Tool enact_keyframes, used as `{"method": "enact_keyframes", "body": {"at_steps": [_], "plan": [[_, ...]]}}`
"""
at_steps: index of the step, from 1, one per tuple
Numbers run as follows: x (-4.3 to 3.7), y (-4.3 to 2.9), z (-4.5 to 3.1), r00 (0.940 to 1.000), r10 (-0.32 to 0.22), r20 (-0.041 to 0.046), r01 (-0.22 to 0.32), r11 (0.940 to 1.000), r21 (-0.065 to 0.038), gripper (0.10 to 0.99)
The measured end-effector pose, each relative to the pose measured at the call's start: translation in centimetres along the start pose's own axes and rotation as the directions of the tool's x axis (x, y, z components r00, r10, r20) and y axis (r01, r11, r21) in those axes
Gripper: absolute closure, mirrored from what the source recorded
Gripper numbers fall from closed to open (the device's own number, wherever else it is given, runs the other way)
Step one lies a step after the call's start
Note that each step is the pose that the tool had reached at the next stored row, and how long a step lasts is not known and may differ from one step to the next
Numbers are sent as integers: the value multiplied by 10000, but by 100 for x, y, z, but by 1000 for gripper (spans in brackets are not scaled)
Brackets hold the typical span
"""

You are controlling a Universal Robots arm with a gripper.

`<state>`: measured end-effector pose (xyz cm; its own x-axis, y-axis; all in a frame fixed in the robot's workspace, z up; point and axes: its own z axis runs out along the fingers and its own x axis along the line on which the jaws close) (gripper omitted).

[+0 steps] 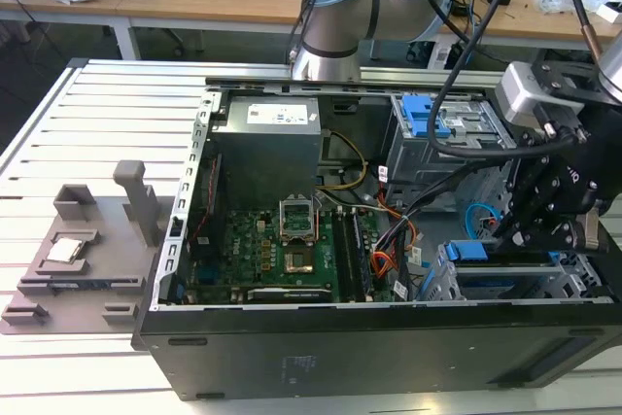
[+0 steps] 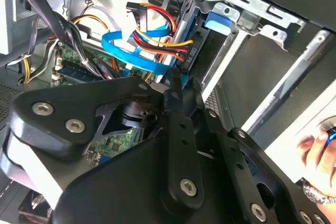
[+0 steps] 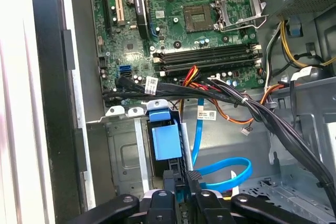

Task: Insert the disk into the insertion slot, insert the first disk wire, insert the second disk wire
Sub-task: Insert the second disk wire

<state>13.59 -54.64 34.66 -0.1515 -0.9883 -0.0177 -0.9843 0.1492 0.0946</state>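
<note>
Disk, the flat drive in its bright blue plastic carrier [image 3: 166, 141], sits inside the silver sheet-metal insertion slot [image 3: 125, 156] from what I see in the first wrist view; in the exterior view that cage [image 1: 505, 284] is at the near right corner of the open black computer case [image 1: 321, 342]. My black gripper [image 1: 515, 230] hangs right over the cage on the exterior view's right. Its black fingers [image 3: 181, 184] are partly open just beside the carrier's end, but I cannot tell whether they pinch anything. A flat blue ribbon cable [image 3: 223, 174] loops beside the slot. In the second wrist view, a bundle of red, yellow and black wires [image 2: 157, 40] ends in a black plug at the drive's edge, with a blue cable [image 2: 131, 56] curling under it. A person's hand [image 2: 317, 153] shows near the case wall.
</note>
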Motion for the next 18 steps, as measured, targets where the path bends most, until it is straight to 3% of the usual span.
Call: {"method": "enact_keyframes", "body": {"at_steps": [3,5,8,10,11,12,13,18], "plan": [[-1,5,-45,9999,-122,-5,122,9999,-3,855],[-1,6,-49,9971,-753,-64,753,9972,-18,855],[-1,7,-61,9926,-1210,-108,1210,9926,-30,855],[-2,12,-111,9898,-1418,-123,1418,9899,-38,855],[-6,12,-110,9889,-1487,-39,1487,9889,-50,871],[-6,12,-112,9875,-1572,121,1573,9875,-54,871],[-7,14,-124,9861,-1653,192,1654,9862,-56,980],[-10,37,-352,9848,-1728,193,1730,9849,-54,980]]}}
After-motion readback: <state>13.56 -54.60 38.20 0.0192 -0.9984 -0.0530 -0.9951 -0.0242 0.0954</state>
